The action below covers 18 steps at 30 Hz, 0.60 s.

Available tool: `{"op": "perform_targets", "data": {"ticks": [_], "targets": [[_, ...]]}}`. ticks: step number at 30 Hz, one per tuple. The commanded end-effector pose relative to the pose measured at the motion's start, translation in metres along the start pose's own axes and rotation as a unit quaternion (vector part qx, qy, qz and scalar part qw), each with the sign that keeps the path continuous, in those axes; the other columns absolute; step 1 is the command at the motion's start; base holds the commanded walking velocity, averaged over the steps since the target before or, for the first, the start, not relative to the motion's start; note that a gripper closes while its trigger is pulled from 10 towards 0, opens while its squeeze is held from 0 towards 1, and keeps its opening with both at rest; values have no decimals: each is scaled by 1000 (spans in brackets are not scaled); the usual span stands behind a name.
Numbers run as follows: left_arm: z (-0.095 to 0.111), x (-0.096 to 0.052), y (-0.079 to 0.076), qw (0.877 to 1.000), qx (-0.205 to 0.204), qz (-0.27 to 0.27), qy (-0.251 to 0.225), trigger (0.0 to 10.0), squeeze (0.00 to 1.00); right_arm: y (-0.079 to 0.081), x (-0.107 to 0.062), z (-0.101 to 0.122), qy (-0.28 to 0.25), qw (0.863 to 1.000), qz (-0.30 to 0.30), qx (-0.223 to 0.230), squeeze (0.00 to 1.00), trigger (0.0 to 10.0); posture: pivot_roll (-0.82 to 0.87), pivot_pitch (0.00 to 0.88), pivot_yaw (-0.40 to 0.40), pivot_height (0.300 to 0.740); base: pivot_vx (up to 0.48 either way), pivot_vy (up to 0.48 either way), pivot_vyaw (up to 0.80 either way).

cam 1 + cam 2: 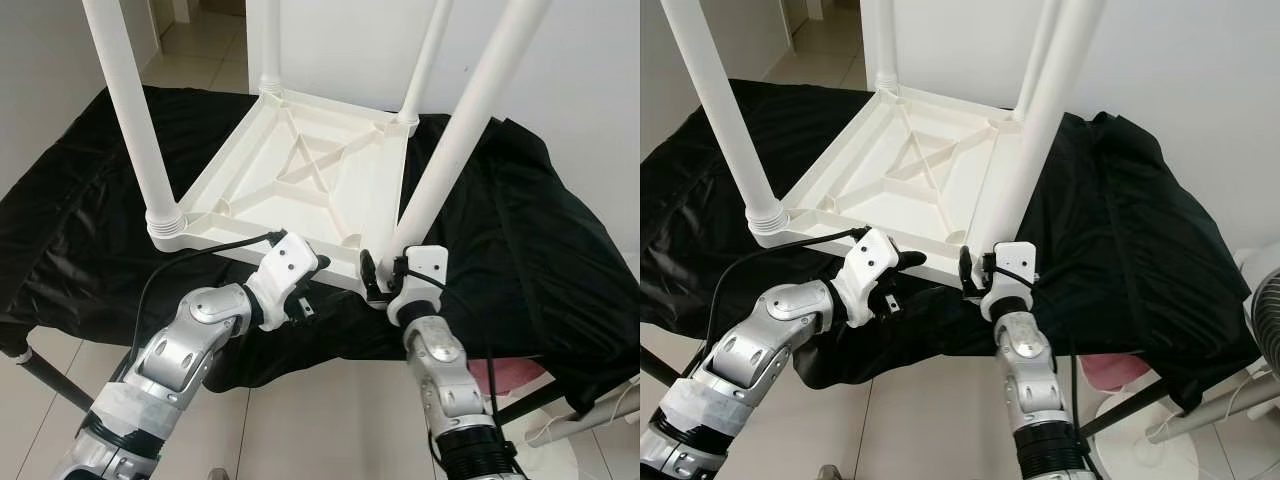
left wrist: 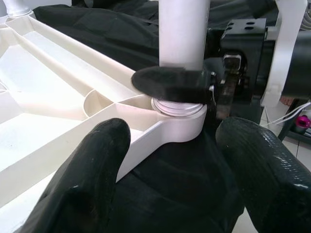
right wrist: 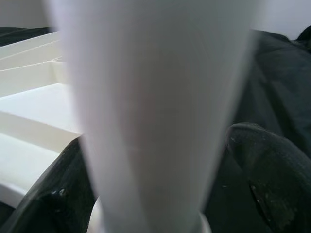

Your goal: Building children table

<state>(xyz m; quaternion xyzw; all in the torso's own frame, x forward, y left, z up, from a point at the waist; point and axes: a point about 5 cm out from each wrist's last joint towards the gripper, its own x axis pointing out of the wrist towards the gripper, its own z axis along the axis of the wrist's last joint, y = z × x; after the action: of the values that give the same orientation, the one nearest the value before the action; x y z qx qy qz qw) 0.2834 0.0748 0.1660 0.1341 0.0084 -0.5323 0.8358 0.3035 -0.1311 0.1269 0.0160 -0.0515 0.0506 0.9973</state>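
The white children table (image 1: 300,180) lies upside down on a black cloth (image 1: 520,250), with four legs pointing up. The near right leg (image 1: 455,140) sits in its corner socket (image 2: 180,116), and the right gripper (image 1: 385,272) has its fingers open around the base of this leg. The left gripper (image 1: 300,290) waits near the table edge, fingers (image 2: 97,165) spread and empty. If the leg is not fully seated, a sideways pull may tilt it out, or slide the table on the cloth.
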Motion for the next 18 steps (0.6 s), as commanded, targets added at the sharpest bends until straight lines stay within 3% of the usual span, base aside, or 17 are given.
{"op": "perform_targets", "data": {"ticks": [1, 5, 6, 8, 10, 18], "targets": [[0, 0, -1, 1000, 5, -8, 1, 10000, 0, -6, -1, 1, -6, 999, 33, 12, 1000, 10000, 52, 1, -89, 740, 0, 0, 0], [-1, -1, -1, 1000, 4, -7, 1, 10000, 0, -10, -1, 2, -8, 997, 76, 16, 988, 10000, 50, 0, -89, 740, 0, 0, 0], [-1, -1, -1, 1000, 4, -6, 1, 10000, 0, -14, 0, 2, -8, 995, 97, 9, 0, 10000, 50, 0, -88, 740, 0, 0, 0], [-1, -1, -1, 1000, 4, -6, 1, 10000, 0, -14, 0, 2, -8, 995, 97, 9, 0, 10000, 50, 0, -88, 740, 0, 0, 0], [-1, 0, 0, 1000, 4, -6, 0, 10000, 0, -23, 2, 3, -4, 988, 154, -2, 0, 10000, 51, 0, -87, 740, 0, 0, 0], [-1, 0, 1, 1000, 5, -6, 0, 10000, 0, -34, 8, 4, 10, 972, 232, -29, 0, 10000, 50, 0, -82, 740, 0, 0, 0]]}}
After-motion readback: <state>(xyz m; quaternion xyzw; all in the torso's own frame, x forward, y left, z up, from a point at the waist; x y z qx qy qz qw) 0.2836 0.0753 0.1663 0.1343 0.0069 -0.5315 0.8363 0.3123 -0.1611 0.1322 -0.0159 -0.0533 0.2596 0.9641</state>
